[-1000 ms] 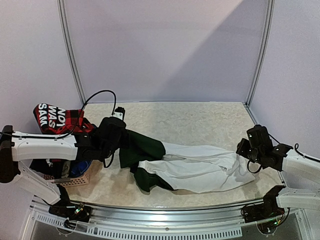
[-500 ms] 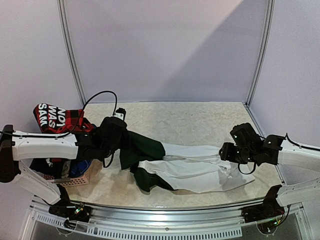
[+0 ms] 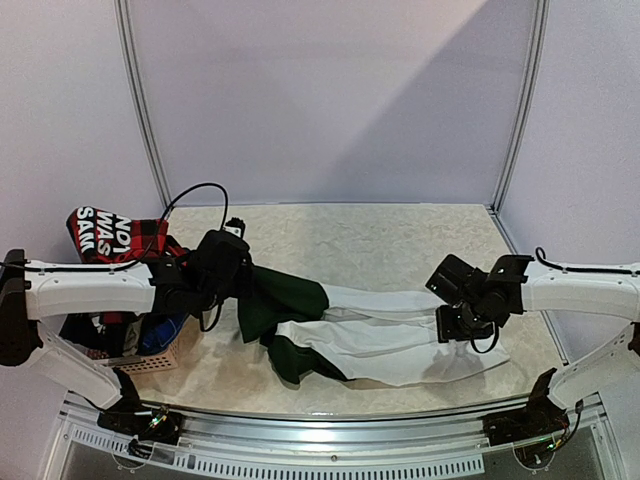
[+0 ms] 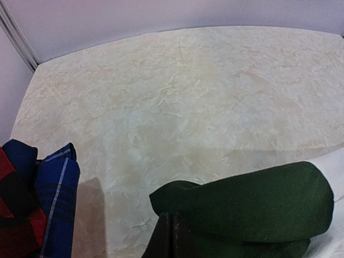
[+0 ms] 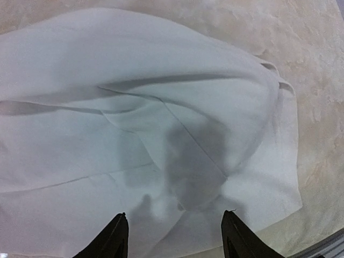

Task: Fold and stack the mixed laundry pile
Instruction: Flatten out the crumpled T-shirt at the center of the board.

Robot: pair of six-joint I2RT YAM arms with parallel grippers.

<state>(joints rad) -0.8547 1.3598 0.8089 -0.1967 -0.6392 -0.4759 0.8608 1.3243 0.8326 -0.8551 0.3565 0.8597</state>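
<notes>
A white T-shirt (image 3: 400, 345) with dark green sleeves (image 3: 290, 292) lies stretched across the table. My left gripper (image 3: 243, 283) is shut on the fold of one green sleeve (image 4: 247, 196), the pinched cloth bulging just past its fingertips (image 4: 173, 220). My right gripper (image 3: 458, 322) hovers open over the shirt's right end, its two dark fingers (image 5: 115, 236) spread wide above the wrinkled white cloth (image 5: 161, 107) with nothing between them. The rest of the mixed laundry pile (image 3: 120, 238), topped by a red-black plaid shirt with white lettering, sits at the left.
A small pinkish woven basket (image 3: 160, 362) stands under the pile at the left front. Blue plaid cloth (image 4: 56, 199) and red plaid (image 4: 16, 226) lie close to my left gripper. Walls close off the table's back and sides. The shirt's hem (image 5: 290, 177) ends near the right front edge.
My right arm has swung left from the table's right side and now hangs over the shirt's white end, jaws a little wider. My left gripper keeps its hold on the sleeve.
</notes>
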